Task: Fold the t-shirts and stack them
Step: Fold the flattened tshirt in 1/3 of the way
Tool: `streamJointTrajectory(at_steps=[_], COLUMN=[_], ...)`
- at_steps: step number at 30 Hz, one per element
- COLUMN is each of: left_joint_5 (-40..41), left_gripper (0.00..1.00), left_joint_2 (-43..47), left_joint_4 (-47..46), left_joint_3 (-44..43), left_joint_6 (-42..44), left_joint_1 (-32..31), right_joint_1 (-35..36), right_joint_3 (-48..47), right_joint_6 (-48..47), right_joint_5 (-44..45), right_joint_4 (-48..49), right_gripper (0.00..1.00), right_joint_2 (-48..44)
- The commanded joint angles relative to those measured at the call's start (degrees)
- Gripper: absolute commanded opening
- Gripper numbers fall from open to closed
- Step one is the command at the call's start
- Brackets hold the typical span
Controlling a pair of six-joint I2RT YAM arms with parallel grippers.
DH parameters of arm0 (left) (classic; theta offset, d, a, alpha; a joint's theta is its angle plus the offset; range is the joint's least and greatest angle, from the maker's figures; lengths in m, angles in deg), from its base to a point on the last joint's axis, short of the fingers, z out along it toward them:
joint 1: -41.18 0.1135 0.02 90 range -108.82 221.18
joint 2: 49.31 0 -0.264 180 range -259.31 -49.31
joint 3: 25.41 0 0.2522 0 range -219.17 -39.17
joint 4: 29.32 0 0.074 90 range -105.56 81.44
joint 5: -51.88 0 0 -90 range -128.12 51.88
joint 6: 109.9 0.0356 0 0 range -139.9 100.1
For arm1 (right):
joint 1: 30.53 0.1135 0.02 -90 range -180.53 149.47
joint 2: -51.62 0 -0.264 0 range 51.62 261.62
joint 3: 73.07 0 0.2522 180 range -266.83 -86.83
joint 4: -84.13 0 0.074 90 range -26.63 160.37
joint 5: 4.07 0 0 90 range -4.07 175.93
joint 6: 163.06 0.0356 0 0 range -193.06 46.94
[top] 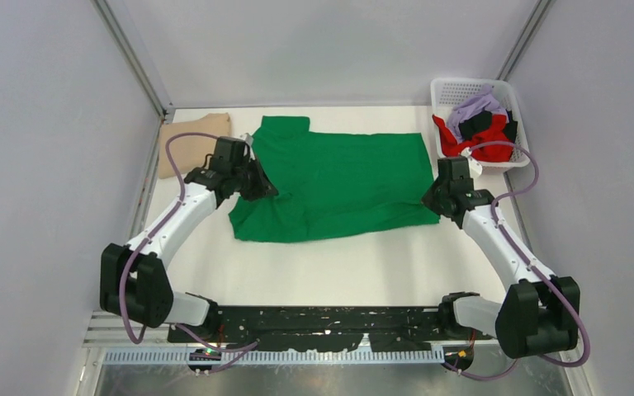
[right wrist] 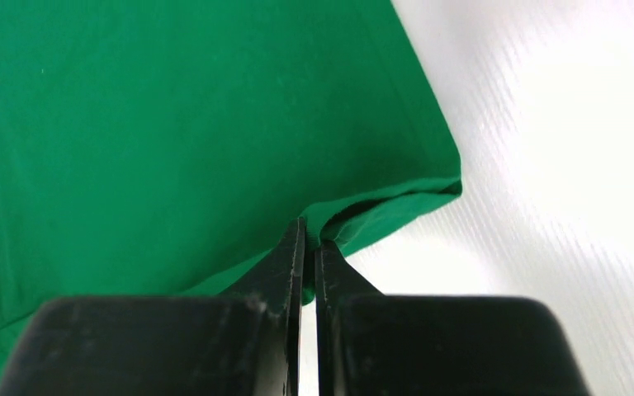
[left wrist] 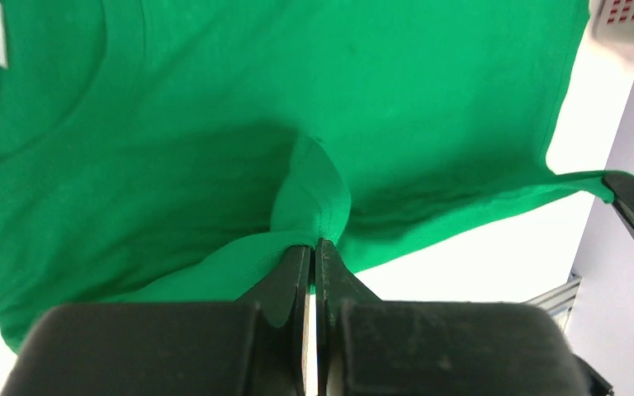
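We see the green t-shirt (top: 338,186) spread across the middle of the table (top: 338,264). Our left gripper (left wrist: 314,245) is pinched tight on a raised fold of its cloth at the left side, and our right gripper (right wrist: 309,233) is clamped on its near right corner. The tan t-shirt (top: 190,142) lies at the far left, while the red t-shirt (top: 454,136), lilac t-shirt (top: 479,106) and black t-shirt (top: 479,124) sit in the basket (top: 462,83) at the far right.

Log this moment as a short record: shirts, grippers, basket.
green t-shirt: spread out on the table
left gripper: shut on a pinched fold near the shirt's left end
right gripper: shut on the hem near a right-end corner
tan t-shirt: lying at the far left
basket: far right, holding red shirt, lilac shirt, black shirt
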Motion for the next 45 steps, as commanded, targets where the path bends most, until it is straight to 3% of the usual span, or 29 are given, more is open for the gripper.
streamJointTrajectory(at_steps=[1,15,24,26,27,28,29,30,31,32,33,37,41,45], left_joint_5=[-0.8,0.5,4.4,5.6,7.0,8.8,10.7,11.2,11.1,10.8,9.9,3.1,-0.6,-3.7], left_gripper=[0.0,0.0,0.0,0.0,0.01,0.16,0.38,0.65,0.94,0.99,0.99,1.0,1.0,0.99], left_joint_2=[-3.6,-10.7,-25.7,-30.6,-33.1,-35.2,-37.4,-39.2,-40.5,-41.3,-41.6,-36.9,-27.9,-24.5], left_joint_4=[-0.5,-2.5,-1.0,0.9,2.7,4.4,6.8,9.0,10.5,11.7,12.5,10.5,1.8,-5.6], left_joint_3=[-6.6,-15.1,-27.3,-32.3,-35.4,-38.6,-42.9,-46.2,-48.7,-50.7,-52.1,-46.7,-30.3,-17.8], left_joint_6=[3.3,9.7,12.8,12.7,12.5,12.2,11.7,11.1,10.9,10.4,10.2,9.3,7.5,5.1], left_joint_1=[2.2,6.1,6.7,7.1,7.3,7.5,7.7,8.0,8.2,8.4,8.3,7.7,5.5,3.9], right_joint_1=[-1.9,-5.6,-5.8,-5.7,-5.7,-5.8,-5.8,-5.8,-5.8,-5.8,-5.7,-3.9,0.8,4.0], right_joint_3=[-4.3,-7.7,-10.8,-12.4,-13.0,-14.5,-15.4,-17.0,-17.5,-17.8,-17.7,-15.0,-9.5,-7.5], right_joint_6=[-1.6,-3.4,-3.4,-3.2,-3.2,-3.0,-2.8,-2.8,-2.7,-2.7,-3.2,-5.6,-8.2,-8.9], right_joint_5=[1.6,1.0,-1.2,-0.5,0.1,1.6,2.4,3.9,4.8,5.1,5.3,4.3,1.1,-5.6], right_joint_4=[3.6,7.2,11.3,11.5,11.8,11.0,10.1,8.6,8.2,8.1,8.2,8.0,10.3,13.5], right_gripper=[0.05,0.07,0.14,0.23,0.32,0.4,0.51,0.56,0.7,0.9,0.96,0.96,0.95,0.96], right_joint_2=[3.2,11.2,20.1,22.7,24.5,25.3,26.7,27.1,27.1,26.8,25.8,21.1,17.1,20.2])
